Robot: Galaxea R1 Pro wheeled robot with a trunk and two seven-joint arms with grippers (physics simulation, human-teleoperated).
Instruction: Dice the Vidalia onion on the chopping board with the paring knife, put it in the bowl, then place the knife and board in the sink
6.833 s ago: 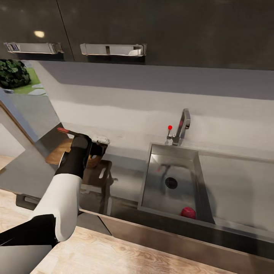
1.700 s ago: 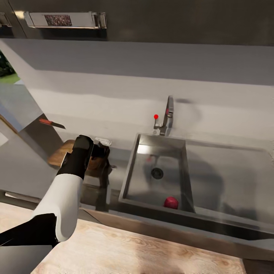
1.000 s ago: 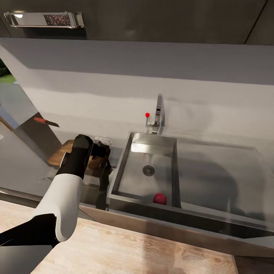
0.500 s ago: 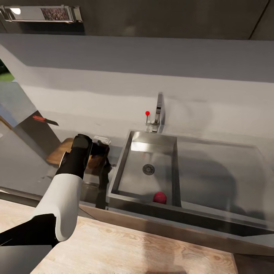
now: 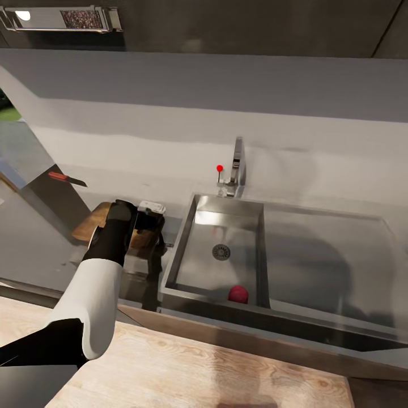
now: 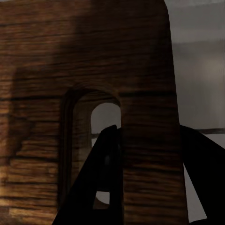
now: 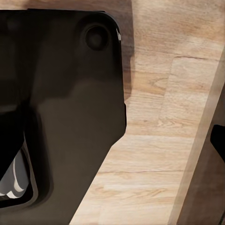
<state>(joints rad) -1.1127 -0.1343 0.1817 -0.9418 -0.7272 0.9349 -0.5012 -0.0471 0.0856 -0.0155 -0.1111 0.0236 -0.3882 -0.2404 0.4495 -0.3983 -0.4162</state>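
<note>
My left gripper (image 6: 123, 180) pinches the chopping board (image 6: 89, 61) at its slot end, with the Vidalia onion (image 5: 238, 293) right of it in the sink (image 5: 187, 235)'s near corner; my right jaws' state is unclear.

Your grey surface (image 5: 334, 249) runs along the wall, with the sink (image 5: 180, 249) set into it. The paring knife (image 5: 67, 179) lies on its far left stretch, well apart from the sink.
</note>
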